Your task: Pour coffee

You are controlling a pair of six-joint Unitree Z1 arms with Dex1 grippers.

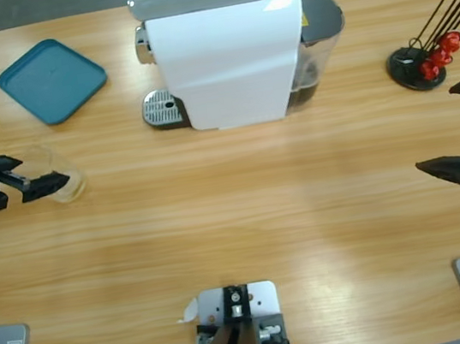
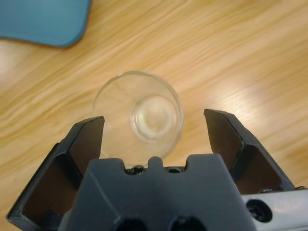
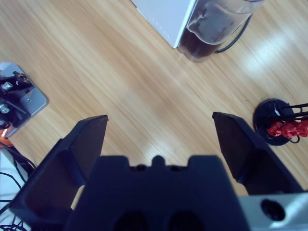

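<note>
teal tray (image 1: 52, 80) — far left | capsule stand (image 1: 416, 68) — far right

Worktop (image 1: 238, 223): bare wood across the middle of the frame, open passage from left edge to right edge.
Coffee machine (image 1: 225, 51): top centre, tall, blocks the upper middle.
Tray (image 1: 52, 80): upper left, flat, bare wood around it.
Capsule rack (image 1: 422, 65): upper right, rods slanting up.
Glass (image 1: 55, 174): far left, between the spread jaws of the left pincer (image 1: 36, 179).
</note>
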